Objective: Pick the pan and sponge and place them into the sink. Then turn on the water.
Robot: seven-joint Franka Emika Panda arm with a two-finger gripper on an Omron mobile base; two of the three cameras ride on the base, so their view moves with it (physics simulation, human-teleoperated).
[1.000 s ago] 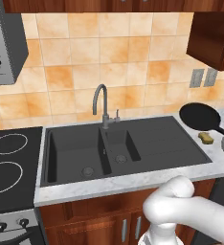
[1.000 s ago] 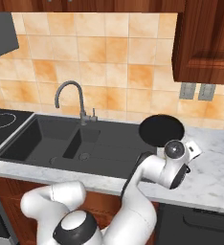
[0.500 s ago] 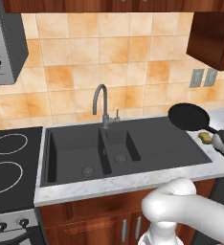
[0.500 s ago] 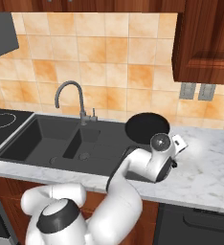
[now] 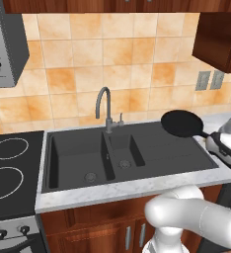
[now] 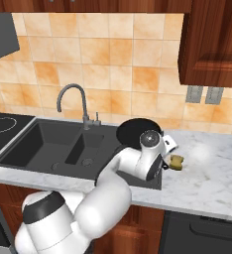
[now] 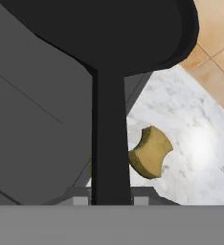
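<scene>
A: Marble tabletop (image 6: 212,183), orange tile wall (image 5: 88,64), and both basins of the sink (image 5: 73,153) sat bare?

B: Yep. The gripper (image 7: 111,198) was clamped on the pan (image 5: 181,123) handle, lifted over the drainboard; the sponge (image 6: 176,160) sat beside it on the marble.

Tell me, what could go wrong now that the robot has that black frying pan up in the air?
The round black frying pan is held by its long handle alone, in the shut gripper, so its heavy end might sag or slip.

It hangs over the flat drainboard of the dark grey sink; let go here, it would probably miss the basins.

The grey gooseneck faucet stands near the path towards the basins, so the pan could clip it.
</scene>
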